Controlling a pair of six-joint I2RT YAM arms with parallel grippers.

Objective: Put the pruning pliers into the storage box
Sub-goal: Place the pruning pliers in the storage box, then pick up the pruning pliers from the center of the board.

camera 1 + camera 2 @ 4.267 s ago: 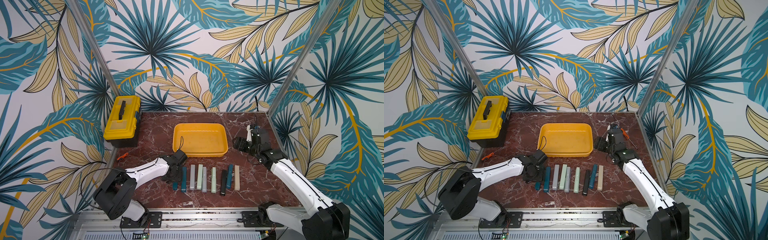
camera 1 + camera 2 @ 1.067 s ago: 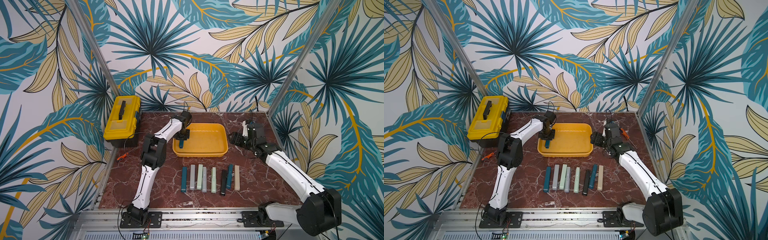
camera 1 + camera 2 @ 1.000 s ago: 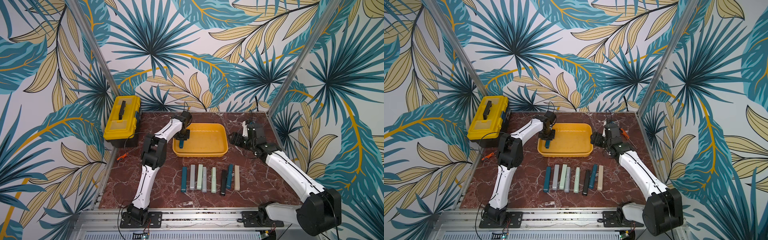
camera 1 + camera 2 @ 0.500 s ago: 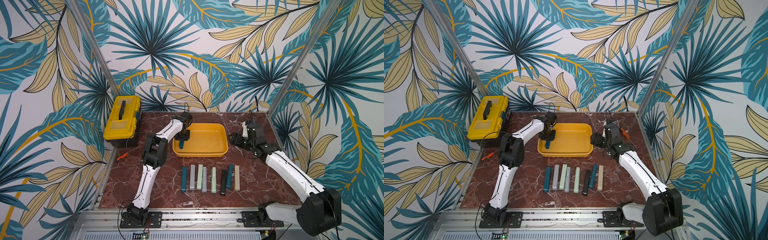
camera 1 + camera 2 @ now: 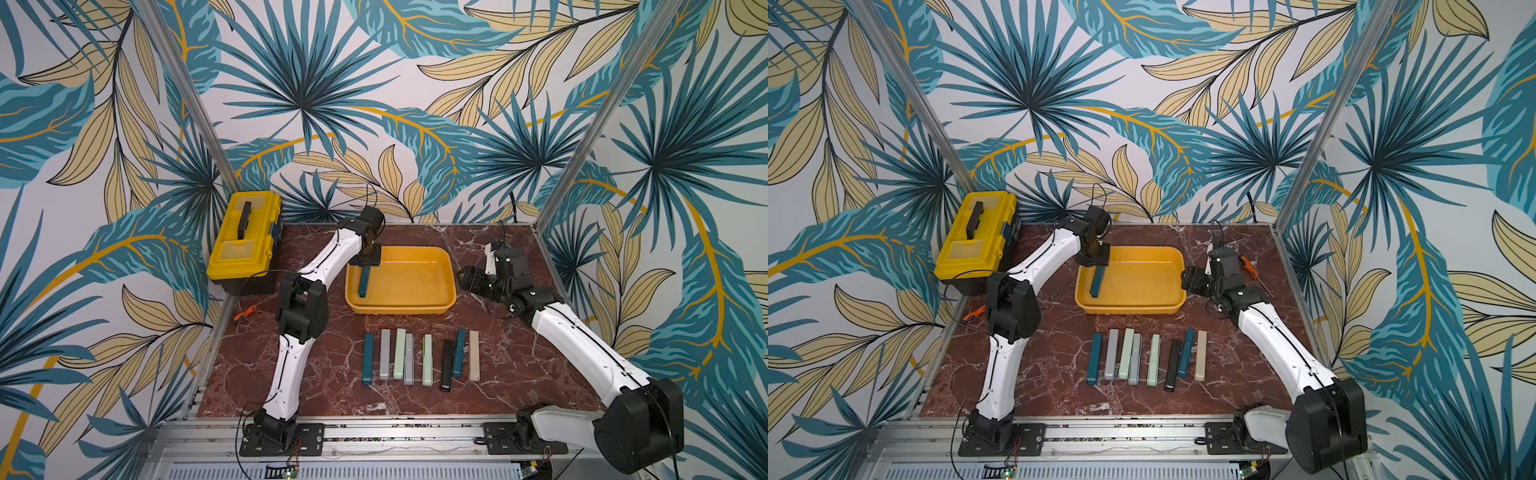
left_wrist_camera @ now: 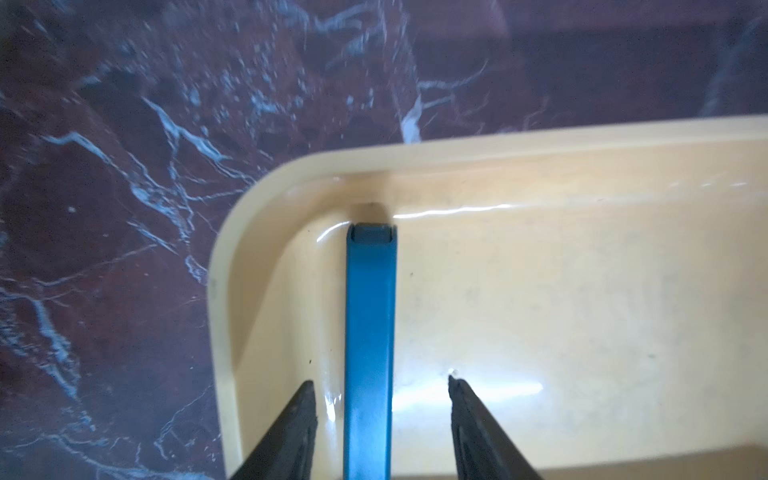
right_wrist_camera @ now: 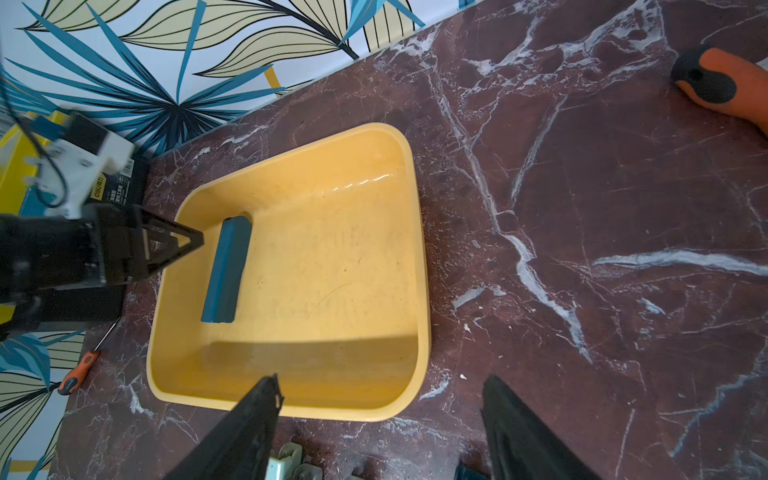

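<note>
One dark teal pruning pliers piece (image 5: pixel 364 282) (image 6: pixel 369 332) lies inside the orange-yellow storage box (image 5: pixel 399 309) (image 6: pixel 224 257), along its left side. My left gripper (image 5: pixel 366 266) (image 6: pixel 380 382) hangs over the far end of that piece. It is open, with a gap between each finger and the piece. Several more pruning pliers (image 5: pixel 427 359) (image 5: pixel 1154 359) lie side by side on the marble in front of the box. My right gripper (image 5: pixel 467 282) (image 7: pixel 382 380) stands open and empty just right of the box (image 7: pixel 419 249).
A yellow lidded toolbox (image 5: pixel 245 241) stands at the back left, with a small orange-handled tool (image 5: pixel 244 313) on the table in front of it. An orange-handled screwdriver (image 5: pixel 1250 266) (image 7: pixel 723 87) lies at the back right, behind my right arm.
My left gripper's jaws have spread apart and let go of the teal piece, which now rests in the box. The right arm has not moved.
</note>
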